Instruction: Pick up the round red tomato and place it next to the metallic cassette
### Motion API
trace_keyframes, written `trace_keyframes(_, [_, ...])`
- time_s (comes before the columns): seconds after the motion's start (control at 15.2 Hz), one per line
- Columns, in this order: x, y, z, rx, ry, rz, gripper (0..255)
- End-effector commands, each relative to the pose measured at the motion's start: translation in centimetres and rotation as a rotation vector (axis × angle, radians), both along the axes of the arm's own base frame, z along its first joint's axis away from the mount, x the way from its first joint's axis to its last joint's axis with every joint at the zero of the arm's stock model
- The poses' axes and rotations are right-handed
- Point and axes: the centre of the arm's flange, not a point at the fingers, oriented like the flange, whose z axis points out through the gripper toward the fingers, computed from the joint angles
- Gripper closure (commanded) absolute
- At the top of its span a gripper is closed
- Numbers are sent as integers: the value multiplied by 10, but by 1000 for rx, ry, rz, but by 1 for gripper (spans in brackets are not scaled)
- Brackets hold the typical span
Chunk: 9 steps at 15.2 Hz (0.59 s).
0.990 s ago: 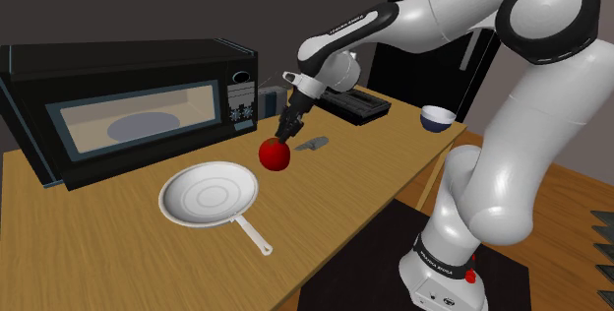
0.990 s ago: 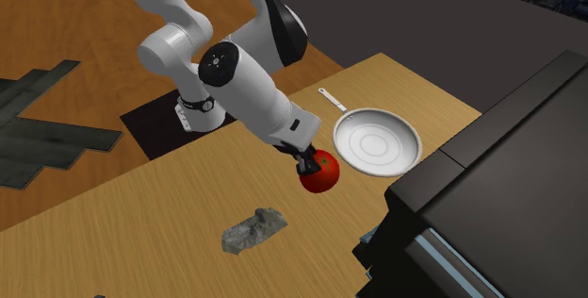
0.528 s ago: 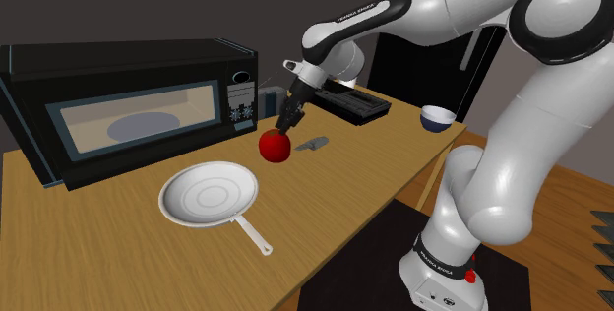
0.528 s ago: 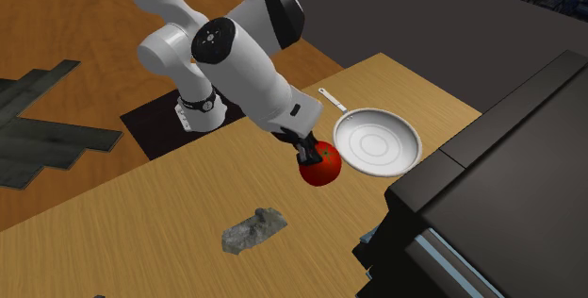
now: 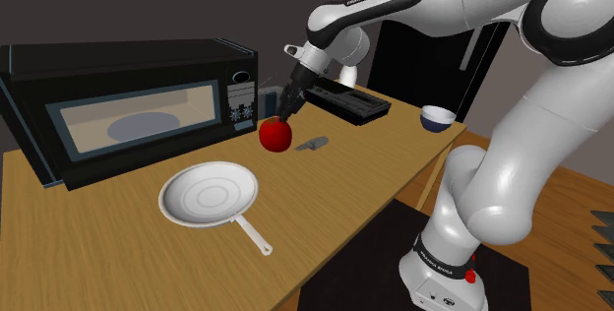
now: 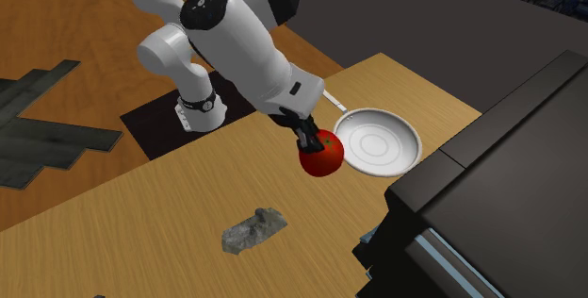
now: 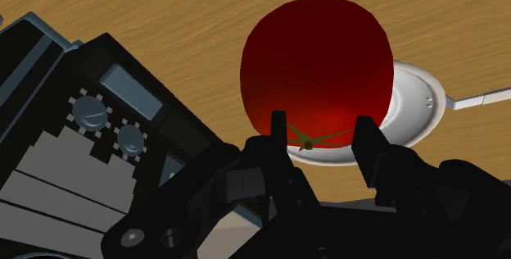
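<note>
The black tool (image 5: 285, 117) is clamped on the top of a red tomato (image 5: 276, 136), its two fingers gripping either side of the green stalk. The tomato hangs above the wooden surface (image 5: 374, 171), near the rim of a white frying pan (image 5: 209, 193) and in front of a black microwave (image 5: 128, 112). A small grey object (image 5: 312, 144) lies on the surface, apart from the tomato, to its right in the shoulder view. Farther back are a flat black device (image 5: 356, 105) and a dark-rimmed bowl (image 5: 437, 117).
</note>
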Motion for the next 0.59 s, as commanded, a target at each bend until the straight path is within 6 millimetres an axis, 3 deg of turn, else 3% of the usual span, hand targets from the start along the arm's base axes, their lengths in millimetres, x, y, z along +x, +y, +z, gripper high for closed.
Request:
trace_keyframes(0.0, [0, -1, 11, 0, 0, 0, 255])
trace_keyframes(0.53, [0, -1, 53, 0, 0, 0, 255])
